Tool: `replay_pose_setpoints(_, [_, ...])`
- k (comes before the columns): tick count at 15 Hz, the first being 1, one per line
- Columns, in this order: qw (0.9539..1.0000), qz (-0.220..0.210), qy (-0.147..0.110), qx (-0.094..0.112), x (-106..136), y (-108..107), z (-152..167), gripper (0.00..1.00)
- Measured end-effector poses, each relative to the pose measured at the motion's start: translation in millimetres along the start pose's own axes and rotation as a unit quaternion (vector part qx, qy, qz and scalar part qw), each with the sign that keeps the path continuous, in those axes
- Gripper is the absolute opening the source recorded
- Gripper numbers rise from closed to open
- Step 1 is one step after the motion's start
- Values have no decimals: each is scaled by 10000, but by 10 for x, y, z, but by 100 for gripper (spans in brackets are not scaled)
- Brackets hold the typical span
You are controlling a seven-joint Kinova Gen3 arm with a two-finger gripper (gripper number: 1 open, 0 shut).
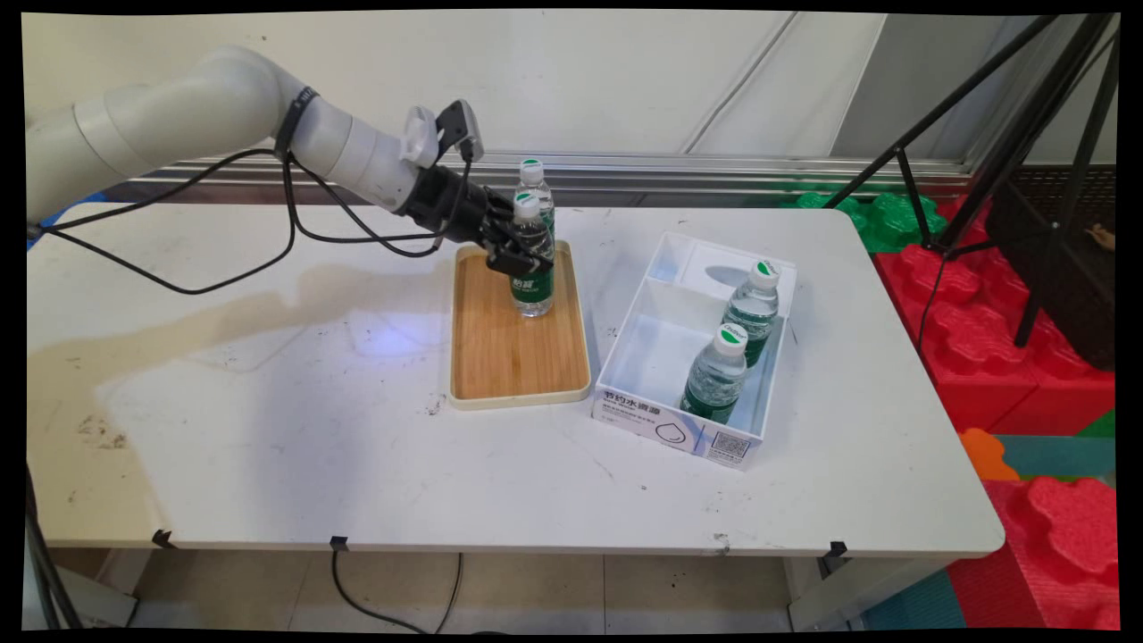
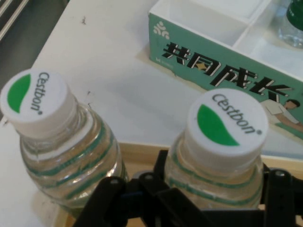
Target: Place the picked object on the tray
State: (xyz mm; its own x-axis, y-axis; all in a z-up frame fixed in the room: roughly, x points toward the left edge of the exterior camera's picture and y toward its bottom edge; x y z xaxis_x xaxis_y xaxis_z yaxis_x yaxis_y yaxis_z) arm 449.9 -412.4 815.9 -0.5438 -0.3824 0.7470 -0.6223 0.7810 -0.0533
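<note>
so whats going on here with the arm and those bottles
The white arm reaches over the wooden tray, and its tool is around the nearer of two water bottles standing upright there. That nearer bottle sits between the fingers in the hand view; the farther bottle stands just behind it, untouched. To the right, a white box holds two more bottles in one compartment. Whether the fingers are actually pressing on the bottle isn't clear.

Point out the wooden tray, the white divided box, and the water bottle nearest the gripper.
Wooden tray with cream rim [image 1: 509, 357], main view, bare wood surface.
White divided box [image 1: 665, 429], main view, its printed front wall.
Clear green-labelled water bottle [image 2: 222, 124], hand view, its white cap.
</note>
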Motion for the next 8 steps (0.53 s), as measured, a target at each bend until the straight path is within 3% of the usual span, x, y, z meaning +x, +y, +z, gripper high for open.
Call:
replay_pose_setpoints(5, [9999,-102,87,33,-50,12,104,0])
replay_pose_setpoints(6, [9999,-118,110,43,-59,12,122,100])
replay_pose_setpoints(8, [9998,-137,136,58,-70,13,143,100])
